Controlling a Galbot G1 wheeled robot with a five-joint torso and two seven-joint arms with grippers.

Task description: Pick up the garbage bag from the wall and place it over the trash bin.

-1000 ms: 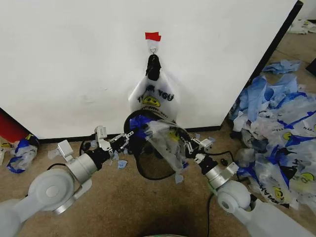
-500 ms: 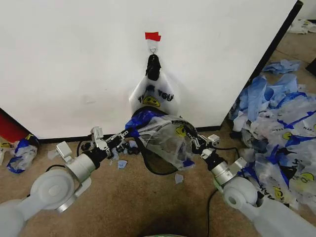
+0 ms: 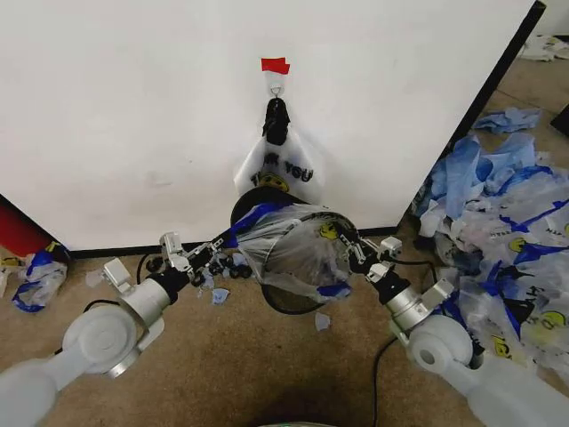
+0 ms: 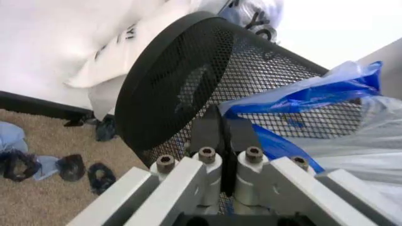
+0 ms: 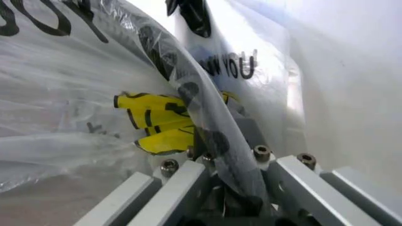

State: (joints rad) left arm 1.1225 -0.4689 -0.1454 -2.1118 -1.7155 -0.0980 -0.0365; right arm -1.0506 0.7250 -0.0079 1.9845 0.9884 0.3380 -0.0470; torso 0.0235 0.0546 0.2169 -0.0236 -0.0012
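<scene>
Both pincers have pulled the garbage bag point(image 3: 298, 249) wider across the trash bin point(image 3: 267, 209). Left pincer point(image 3: 216, 251) and right pincer point(image 3: 357, 253) each pinch an edge. Next, I think, tug it down over the rim.

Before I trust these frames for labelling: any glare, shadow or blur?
Head view: even light, soft shadow beneath the trash bin, the garbage bag sharp. Left wrist view: left gripper close and soft, bright wash at upper right. Right wrist view: plastic at the right gripper blurred.

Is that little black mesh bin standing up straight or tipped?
Tipped: the trash bin leans toward the camera, rim facing it, with the garbage bag stretched across.
</scene>
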